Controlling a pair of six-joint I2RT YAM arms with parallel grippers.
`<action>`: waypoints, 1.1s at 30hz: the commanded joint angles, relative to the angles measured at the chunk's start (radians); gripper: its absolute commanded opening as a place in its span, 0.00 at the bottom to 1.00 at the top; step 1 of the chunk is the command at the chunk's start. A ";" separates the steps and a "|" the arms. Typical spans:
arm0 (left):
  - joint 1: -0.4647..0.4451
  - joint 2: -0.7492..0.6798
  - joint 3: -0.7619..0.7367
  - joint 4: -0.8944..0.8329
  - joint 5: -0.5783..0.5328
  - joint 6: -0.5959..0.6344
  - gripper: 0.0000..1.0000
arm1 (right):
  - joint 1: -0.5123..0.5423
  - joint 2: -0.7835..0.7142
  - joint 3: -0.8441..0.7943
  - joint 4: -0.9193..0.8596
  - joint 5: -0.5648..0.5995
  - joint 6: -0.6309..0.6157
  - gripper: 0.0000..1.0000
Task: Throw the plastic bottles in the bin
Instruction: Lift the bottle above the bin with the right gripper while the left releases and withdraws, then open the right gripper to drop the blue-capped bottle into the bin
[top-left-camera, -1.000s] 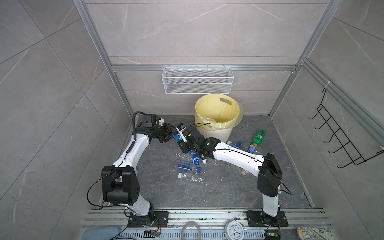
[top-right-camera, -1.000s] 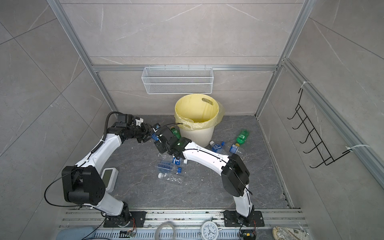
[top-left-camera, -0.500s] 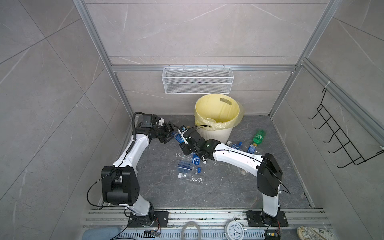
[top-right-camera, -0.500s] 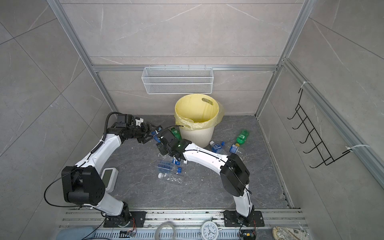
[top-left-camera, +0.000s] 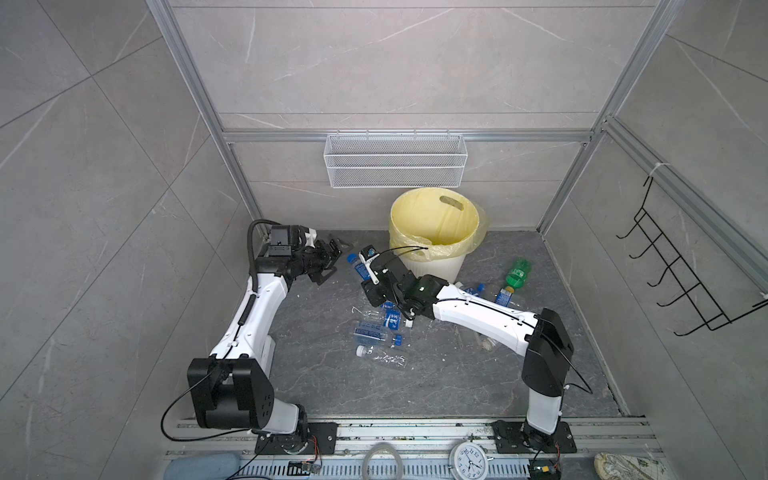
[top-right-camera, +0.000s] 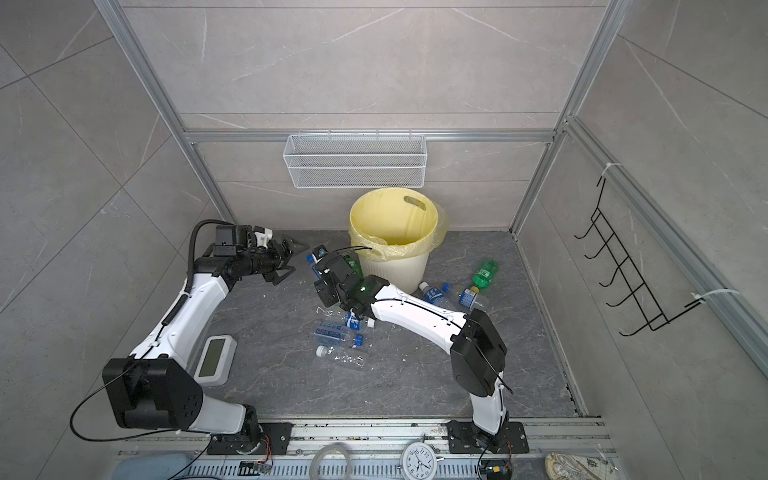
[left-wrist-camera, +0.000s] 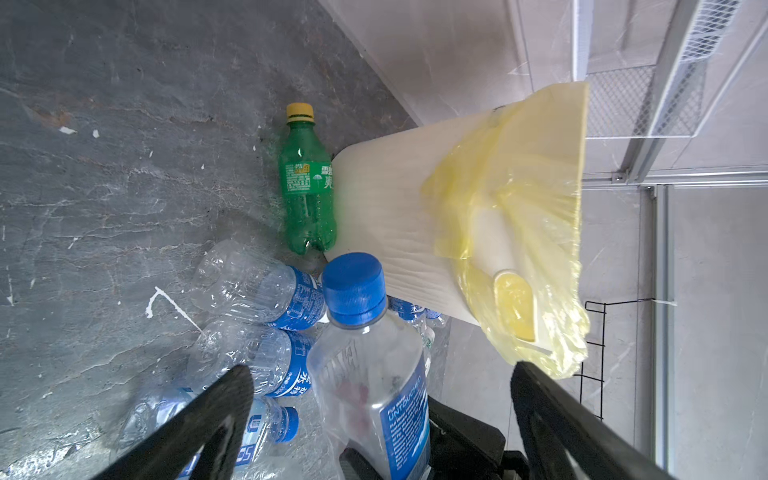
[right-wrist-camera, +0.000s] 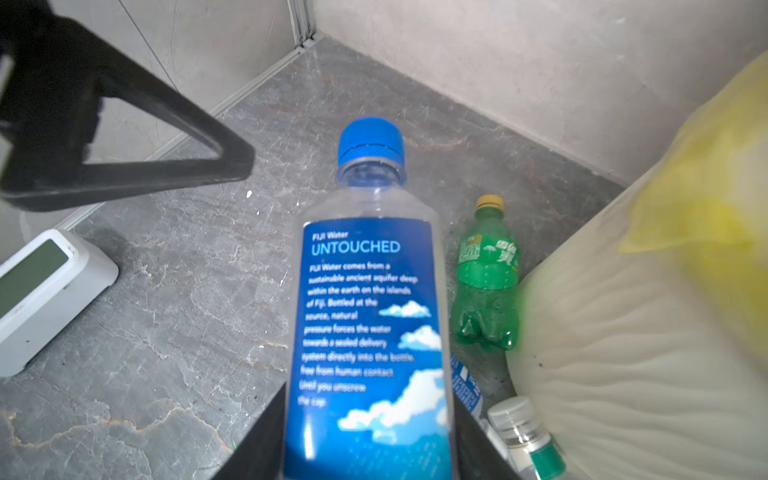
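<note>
From where I stand, the job looks barely begun. The right gripper (top-left-camera: 368, 274) is clamped on a Fiji water bottle (right-wrist-camera: 365, 316), clear with a blue label and blue cap. It holds the bottle off the floor (top-left-camera: 436, 386) just to the left of the bin (top-left-camera: 436, 266), and not yet over the opening. The left gripper (top-left-camera: 332, 259) hangs close by with its jaws spread wide and nothing between them, near the bottle's cap but not touching it. The bin, a cream ribbed bucket with a yellow bag folded over its rim, stands at the back wall under the wire basket (top-left-camera: 395, 166). What shows of its inside in both top views is plain yellow liner. I can make out no bottle in there, though the very bottom is hidden. Everything else is down on the floor. A heap of clear blue-labelled bottles (top-left-camera: 380, 334) lies in the middle, by the right arm's wrist. A green bottle (left-wrist-camera: 307, 187) lies right beside the foot of the bin on its left. A second green bottle (top-left-camera: 517, 272) and a few blue-labelled ones (top-left-camera: 471, 291) lie to the right of the bin. So, as I judge it, one bottle is in hand and all the others wait to be picked up and dropped in.
</note>
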 joint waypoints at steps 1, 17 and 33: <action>0.002 -0.088 0.037 0.030 -0.014 0.006 1.00 | -0.005 -0.080 0.063 -0.058 0.049 -0.029 0.43; -0.224 -0.196 0.170 0.154 -0.120 0.133 1.00 | -0.049 -0.410 0.270 -0.156 0.270 -0.116 0.42; -0.430 -0.121 0.267 -0.003 -0.290 0.380 1.00 | -0.301 -0.213 0.418 -0.298 0.252 0.064 0.95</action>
